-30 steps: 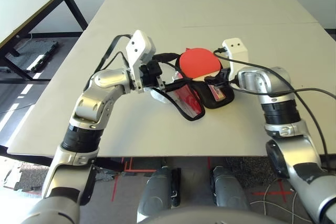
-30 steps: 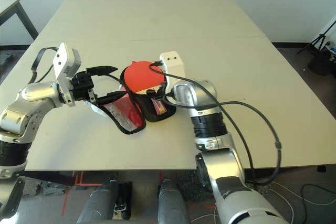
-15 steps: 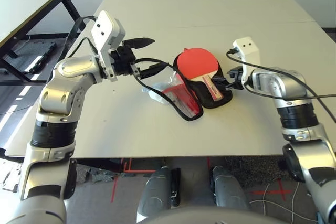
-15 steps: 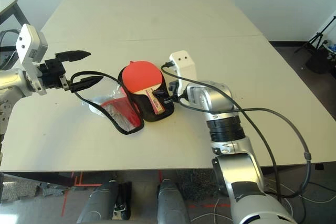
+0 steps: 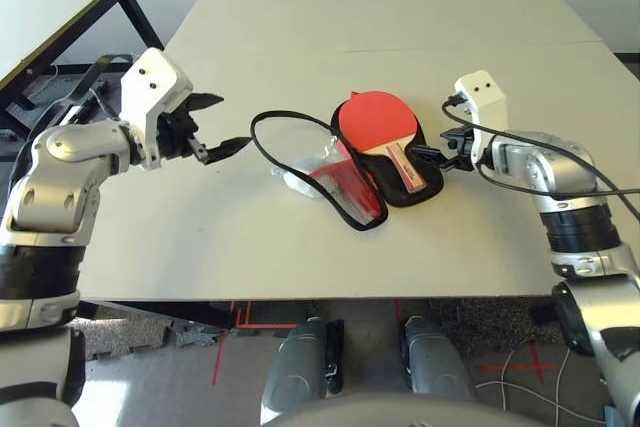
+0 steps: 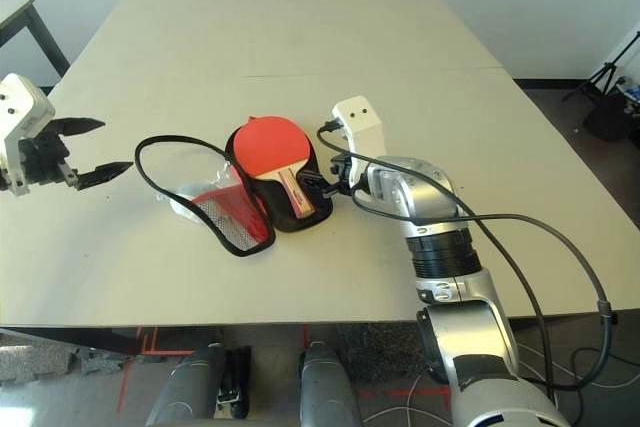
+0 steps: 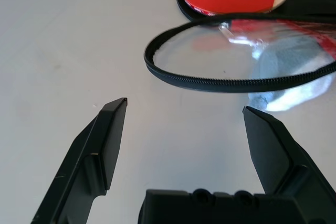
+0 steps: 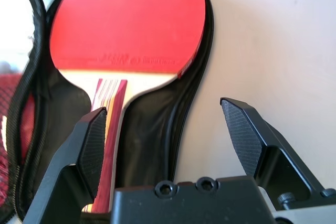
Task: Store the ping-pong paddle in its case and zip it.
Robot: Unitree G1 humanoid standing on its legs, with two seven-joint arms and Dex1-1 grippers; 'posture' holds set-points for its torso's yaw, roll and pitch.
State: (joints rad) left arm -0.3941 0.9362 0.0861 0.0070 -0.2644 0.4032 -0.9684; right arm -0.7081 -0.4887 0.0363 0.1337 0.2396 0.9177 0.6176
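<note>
Paddle (image 5: 377, 119) on case (image 5: 402, 175), left claw (image 5: 220, 123) withdrawn

Head stereo pair looks down over table (image 5: 420, 17) from above; each wrist view sits close, low, facing the shared ping-pong paddle (image 5: 378, 121) in case (image 5: 400, 182).

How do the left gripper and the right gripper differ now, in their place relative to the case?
The left gripper hangs over bare table, clear of the case; the right gripper sits at the case's edge, beside the ping-pong paddle. The left points toward the case's zipper loop, the right toward the paddle's handle. Both are open and empty.
</note>
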